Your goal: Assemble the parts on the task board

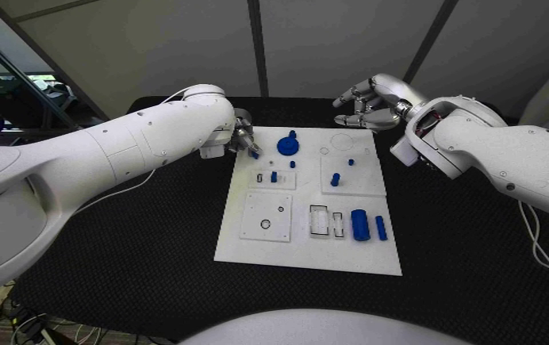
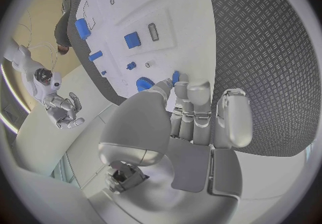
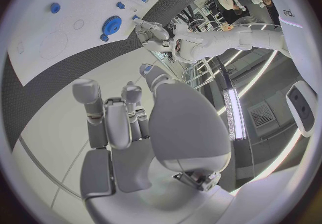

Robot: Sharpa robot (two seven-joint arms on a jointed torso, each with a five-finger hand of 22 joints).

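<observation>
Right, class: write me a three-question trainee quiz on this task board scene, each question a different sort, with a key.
1. True or false: the right hand rests on the task board.
2. Multiple choice: what does the left hand pinch at the board's far left edge? A) a small blue part B) a white cable C) nothing
3. Fill in: the blue gear lies near the board's ____ edge, far or near.

Key:
1. False; it hovers beyond the board's far edge, fingers apart and holding nothing.
2. A; the small blue part shows at its fingertips in the left wrist view.
3. Far.
</observation>
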